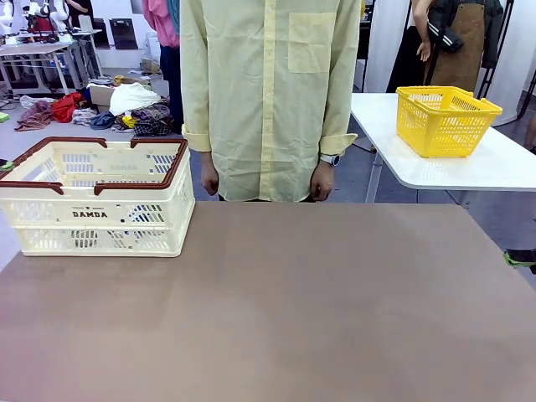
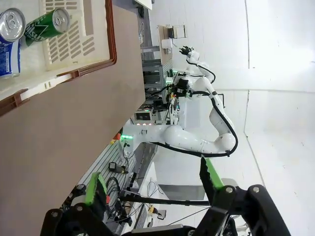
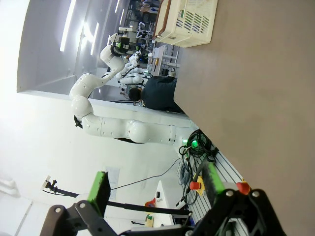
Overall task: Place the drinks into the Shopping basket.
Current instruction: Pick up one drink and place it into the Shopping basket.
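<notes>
Green pads sit on the two fingers of the left tool (image 2: 150, 189), and the fingers stand wide apart with nothing between them. Past this tool lies the brown worktop (image 2: 69, 132), and at its far end is the cream-white shopping basket (image 2: 74, 44) with its dark brown rim. Two drink cans are inside the basket. The green and white can (image 2: 47, 24) is just beside the blue can (image 2: 11, 42), and both show their silver tops.

The right tool (image 3: 155, 189) is spread wide too and grips nothing. It points along the worktop, and the basket sits far off near the top of its view.

From the front, the basket (image 1: 99, 201) rests on the left far corner of the worktop (image 1: 276, 310), with "DAMDA" printed on its side. A person in a pale yellow shirt (image 1: 268, 92) stands at the far edge, arms hanging down. A bright yellow basket (image 1: 444, 120) sits on a white table (image 1: 469, 167) behind, to the right.
</notes>
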### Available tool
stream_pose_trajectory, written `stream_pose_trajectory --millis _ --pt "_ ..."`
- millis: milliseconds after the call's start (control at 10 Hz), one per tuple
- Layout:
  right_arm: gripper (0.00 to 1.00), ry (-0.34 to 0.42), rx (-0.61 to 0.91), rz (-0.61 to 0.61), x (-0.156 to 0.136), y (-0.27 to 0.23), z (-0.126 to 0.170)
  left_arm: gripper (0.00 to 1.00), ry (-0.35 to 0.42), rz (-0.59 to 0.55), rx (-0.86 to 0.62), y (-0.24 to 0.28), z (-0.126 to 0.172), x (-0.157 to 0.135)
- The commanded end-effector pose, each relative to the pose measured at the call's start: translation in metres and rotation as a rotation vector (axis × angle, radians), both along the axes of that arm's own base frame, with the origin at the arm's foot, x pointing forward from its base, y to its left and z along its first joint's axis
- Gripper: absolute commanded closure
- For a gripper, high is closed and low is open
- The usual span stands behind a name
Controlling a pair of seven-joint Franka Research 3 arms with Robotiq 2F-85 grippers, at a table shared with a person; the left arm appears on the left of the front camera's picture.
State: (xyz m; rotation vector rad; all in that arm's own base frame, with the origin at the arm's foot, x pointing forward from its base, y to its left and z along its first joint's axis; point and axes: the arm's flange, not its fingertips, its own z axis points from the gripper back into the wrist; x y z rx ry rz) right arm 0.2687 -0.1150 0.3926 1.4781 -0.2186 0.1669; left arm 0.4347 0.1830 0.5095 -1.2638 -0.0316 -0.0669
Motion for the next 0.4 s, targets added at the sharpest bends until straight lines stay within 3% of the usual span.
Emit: stream_pose_trajectory --millis 0,300 --pt "0.0 0.01 0.005 0.005 -0.0012 0.0001 0.0033 0.0 -0.003 0.002 0.006 -0.0017 0.0001 -0.0032" --pt "0.0 0.01 0.005 0.005 -0.0012 0.0001 0.0033 0.0 -0.003 0.002 0.006 -0.0017 0.0001 -0.0032"
